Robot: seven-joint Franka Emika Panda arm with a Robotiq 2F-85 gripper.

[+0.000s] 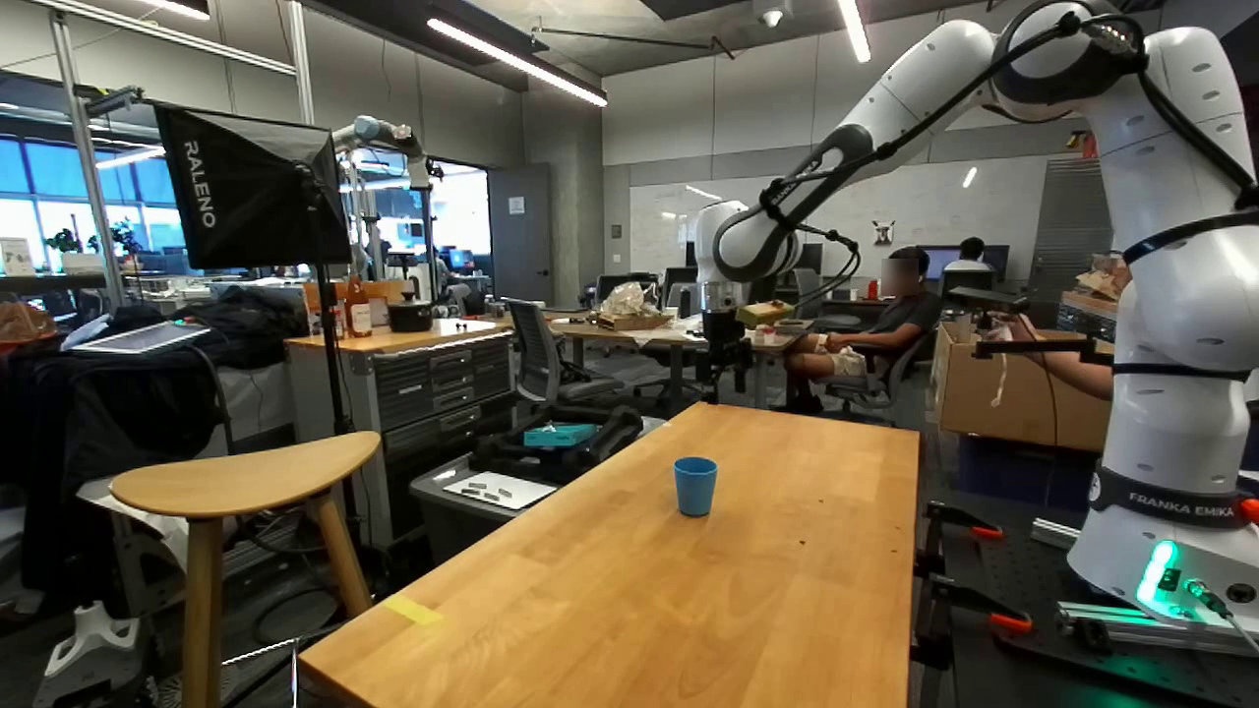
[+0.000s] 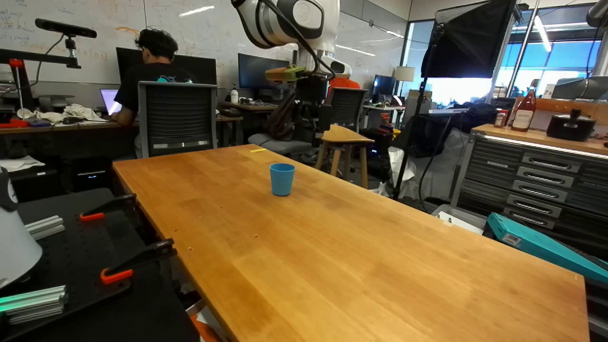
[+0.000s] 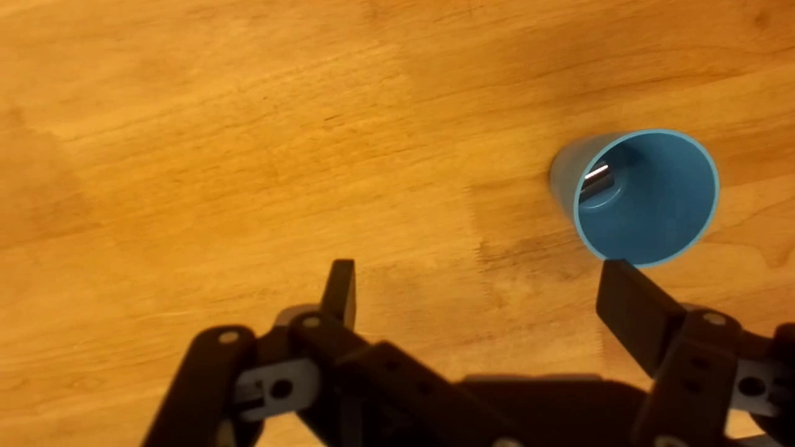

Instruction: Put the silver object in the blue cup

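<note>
The blue cup (image 1: 695, 487) stands upright on the wooden table (image 1: 787, 590). It also shows in an exterior view (image 2: 282, 179) and at the right of the wrist view (image 3: 664, 211). The silver object (image 3: 597, 179) lies inside the cup at its bottom, partly hidden by the wall; it shows only in the wrist view. My gripper (image 3: 479, 264) is open, with nothing between its fingers. In both exterior views the gripper (image 1: 726, 379) (image 2: 313, 121) hangs above table height, apart from the cup. In the wrist view the right fingertip overlaps the cup's rim in the picture.
Black clamps with orange tips (image 1: 969, 521) grip the table edge on the robot's side. A wooden stool (image 1: 246, 477) and a grey bin (image 1: 452, 492) stand beside the opposite long edge. A yellow tape strip (image 1: 413, 610) lies near a table corner.
</note>
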